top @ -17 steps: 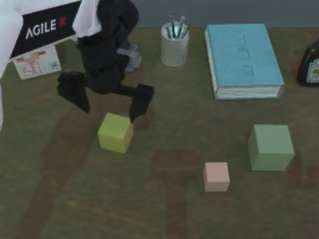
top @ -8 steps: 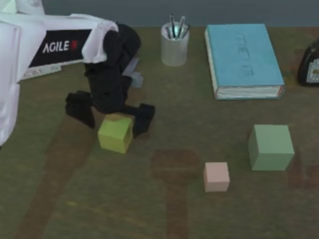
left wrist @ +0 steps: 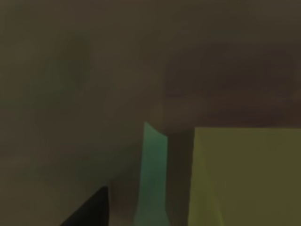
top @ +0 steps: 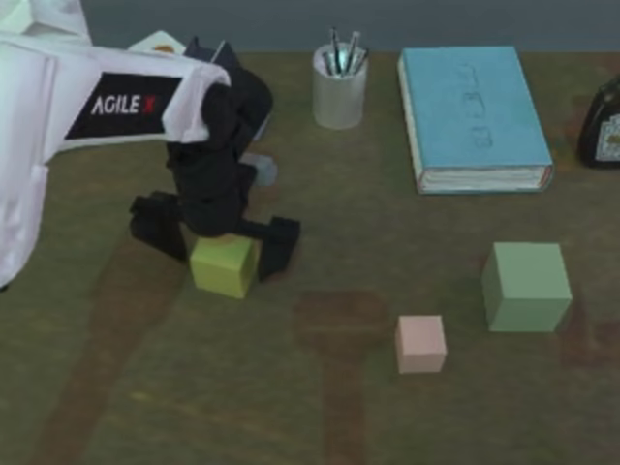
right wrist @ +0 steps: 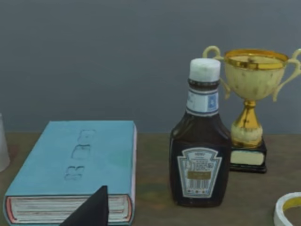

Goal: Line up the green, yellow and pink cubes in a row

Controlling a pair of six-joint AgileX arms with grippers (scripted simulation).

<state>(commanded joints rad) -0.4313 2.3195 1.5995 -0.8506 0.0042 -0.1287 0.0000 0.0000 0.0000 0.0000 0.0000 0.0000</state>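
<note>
1. Left gripper (top: 221, 238) is low over the yellow cube (top: 224, 266), at about 9 o'clock on the worktop (top: 145, 387). Fingers spread, one on each side of the cube; jaws open, no clamp visible yet.
2. Left wrist view: yellow cube (left wrist: 244, 176) fills the near field, so the gripper is right down at it. Whether the pads touch the faces, can't tell.
3. Pink cube (top: 420, 343) sits at about 5 o'clock, free on the worktop.
4. Green cube (top: 526, 287) at about 4 o'clock, just beside the pink one, a gap between them.
5. Right gripper isn't in the top view. Its wrist view looks across the back of the worktop at a blue book (right wrist: 75, 169), a sauce bottle (right wrist: 201, 150) and a trophy (right wrist: 251, 94). One dark fingertip shows at the picture edge; open or closed, cannot tell. Reads as parked.
6. Progress, my read: early. Pink and green are near each other but not squarely aligned; yellow is well apart from both. No row yet.
7. Left to do: close on yellow, carry it over toward the pink/green pair, then square up all three.
8. Clutter at 12 o'clock: pen cup (top: 339, 87), blue book (top: 472, 116). Out of the carry path.
</note>
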